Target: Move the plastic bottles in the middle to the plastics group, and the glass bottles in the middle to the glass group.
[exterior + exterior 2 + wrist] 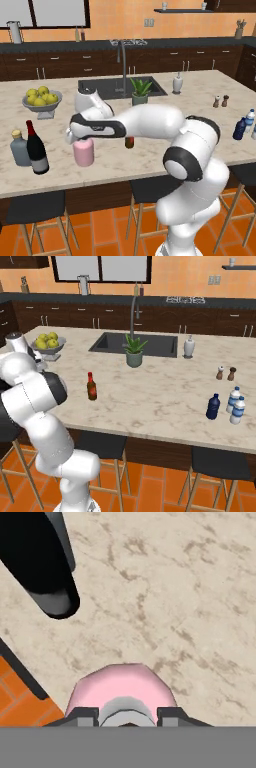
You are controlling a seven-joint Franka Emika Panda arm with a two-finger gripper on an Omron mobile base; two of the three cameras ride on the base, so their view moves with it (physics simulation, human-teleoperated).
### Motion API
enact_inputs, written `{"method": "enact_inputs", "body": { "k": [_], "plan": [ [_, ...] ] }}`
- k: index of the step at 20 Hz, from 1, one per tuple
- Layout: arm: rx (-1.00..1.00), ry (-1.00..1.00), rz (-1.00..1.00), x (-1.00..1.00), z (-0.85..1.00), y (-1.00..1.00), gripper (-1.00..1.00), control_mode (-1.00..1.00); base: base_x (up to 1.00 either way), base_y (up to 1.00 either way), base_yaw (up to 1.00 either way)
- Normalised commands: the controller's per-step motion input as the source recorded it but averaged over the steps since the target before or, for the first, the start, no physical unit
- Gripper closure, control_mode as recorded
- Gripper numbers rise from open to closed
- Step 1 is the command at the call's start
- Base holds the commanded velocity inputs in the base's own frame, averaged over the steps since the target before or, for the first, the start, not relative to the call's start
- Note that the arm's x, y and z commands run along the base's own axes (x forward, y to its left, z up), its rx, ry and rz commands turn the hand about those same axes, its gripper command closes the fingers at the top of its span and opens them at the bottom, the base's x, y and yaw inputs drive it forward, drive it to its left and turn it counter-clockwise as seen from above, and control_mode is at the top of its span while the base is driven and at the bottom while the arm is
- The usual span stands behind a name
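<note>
The squat pale-pink glass bottle (84,154) is low over the counter, just right of the tall dark wine bottle (37,149) and the grey bottle with a yellow cap (19,148). My gripper (82,139) comes down on it from above. In the hand view the gripper (127,714) is shut on the grey stopper of the pink bottle (122,684), with the wine bottle (45,567) at the upper left. I cannot tell whether the bottle touches the counter. The brown red-capped bottle (91,386) stands mid-counter. The navy bottle (213,407) stands beside the white blue-banded bottles (236,405).
A bowl of yellow fruit (42,98) stands behind the glass group. A potted plant (140,91), the sink (134,342), a soap dispenser (177,83) and two shakers (220,101) are further back. The counter's front edge (22,677) is close, with stools below.
</note>
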Motion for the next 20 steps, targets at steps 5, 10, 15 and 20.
{"method": "enact_inputs", "body": {
  "k": [5,10,15,20],
  "plan": [
    [0.04,-0.02,0.06,0.38,0.0,0.12,1.0,-1.0,0.0,0.0,0.0],
    [0.05,0.0,0.13,0.29,-0.01,0.31,1.0,-1.0,0.0,0.0,0.0],
    [0.01,0.04,0.13,0.18,-0.18,0.47,1.0,-1.0,0.0,0.0,0.0],
    [0.0,0.0,0.05,0.04,-0.03,0.29,1.0,-1.0,0.0,0.0,0.0]
  ]
}}
